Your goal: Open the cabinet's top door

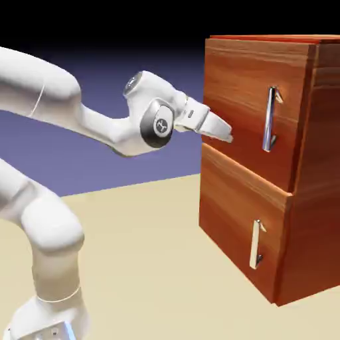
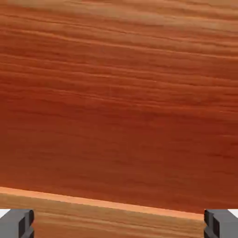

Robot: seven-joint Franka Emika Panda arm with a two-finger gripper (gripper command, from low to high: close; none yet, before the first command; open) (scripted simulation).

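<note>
Reddish-brown wood cabinet (image 1: pixel 265 166) stands at right, 2 stacked doors, 2 silver bar handles. Top door (image 1: pixel 246 99) shut; its handle (image 1: pixel 269 119) sits near the door's right side. White arm's gripper (image 1: pixel 222 129), jaws wide w/ nothing held, is close to the door's left edge. Best approach probably: shift right, straddle the bar, then clamp.

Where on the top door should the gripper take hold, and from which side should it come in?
Best on the top door's long vertical silver bar handle, probably near mid-length. The bar stands off the panel on two short posts, leaving room behind it for a finger. The open gripper would likely come straight at the cabinet's front, jaws level, one either side of the bar. It is now short of the handle, facing bare wood.
</note>
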